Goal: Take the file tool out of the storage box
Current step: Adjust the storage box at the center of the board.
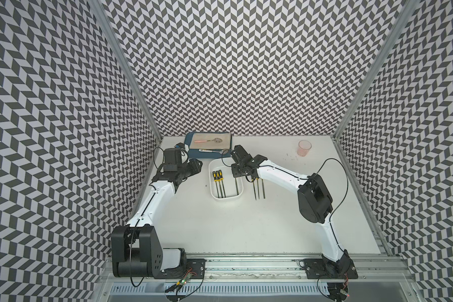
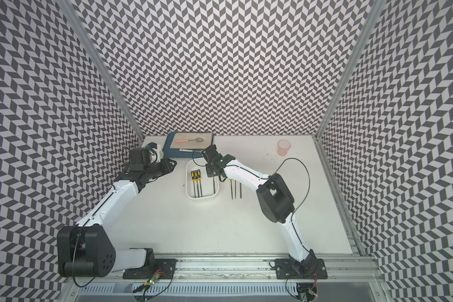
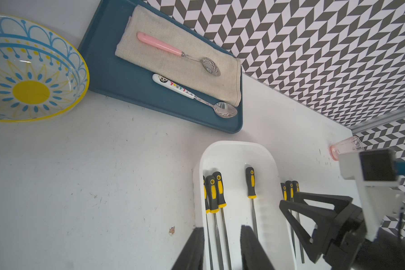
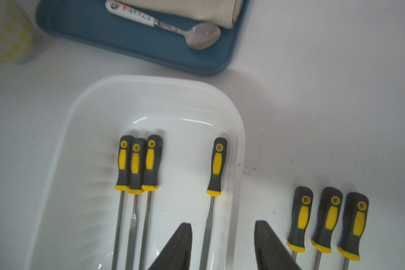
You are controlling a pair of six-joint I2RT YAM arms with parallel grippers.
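Observation:
The white storage box [image 1: 226, 204] [image 2: 202, 203] sits mid-table. Three yellow-and-black file tools [image 1: 217, 180] [image 4: 136, 163] lie together along its left side. A single file tool [image 4: 217, 163] [image 3: 250, 182] lies by its right wall. Three more files [image 1: 258, 189] [image 4: 327, 217] rest on the table just right of the box. My right gripper [image 1: 237, 174] [image 4: 222, 224] hovers over the box's right side, open, its jaws straddling the single file's shaft and the box wall. My left gripper [image 1: 196, 167] [image 3: 222, 228] hangs left of the box, jaws apart and holding nothing.
A dark blue tray [image 1: 194, 154] with a beige cloth and two spoons lies just behind the box. A patterned bowl [image 3: 28, 70] stands at the back left, behind my left wrist. A pink cup [image 1: 304, 147] stands at the back right.

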